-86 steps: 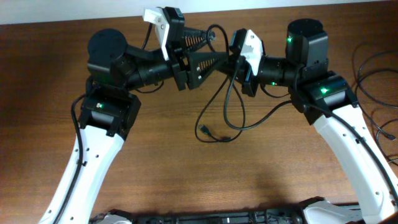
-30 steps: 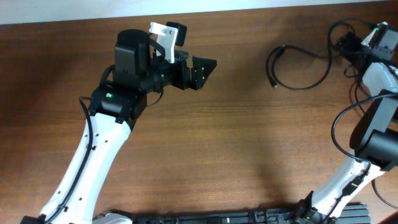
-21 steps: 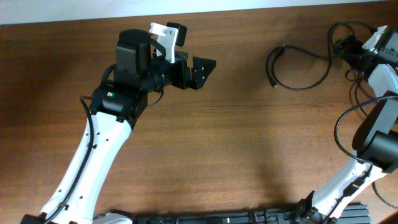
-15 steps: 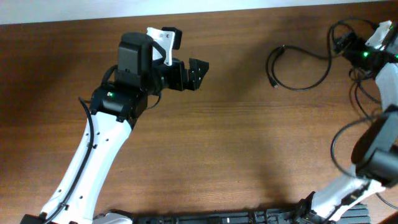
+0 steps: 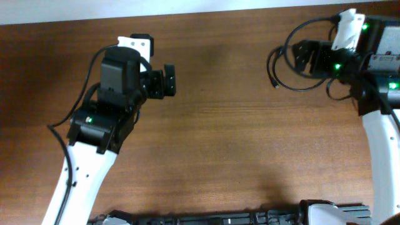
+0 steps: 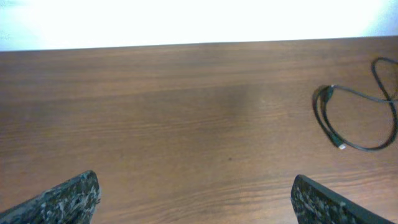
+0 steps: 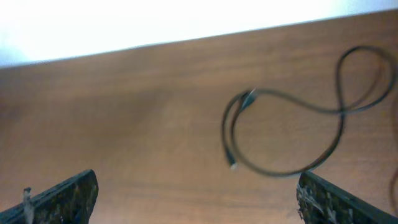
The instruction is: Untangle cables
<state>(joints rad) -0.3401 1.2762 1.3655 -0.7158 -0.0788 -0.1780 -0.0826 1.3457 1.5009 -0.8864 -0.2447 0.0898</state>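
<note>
Right arm (image 5: 375, 59) swung back beside the looped cable (image 5: 297, 89) on table (image 5: 237, 137).

The left arm (image 5: 81, 181) and right arm (image 5: 380, 140) are each formed of a white link topped by black joint housings. Green indicator lamps (image 5: 89, 119) are lit. A white bracket (image 5: 134, 42) is fitted at 12 o'clock of the left wrist. The fingers (image 6: 68, 199) are black and speckled.
</note>
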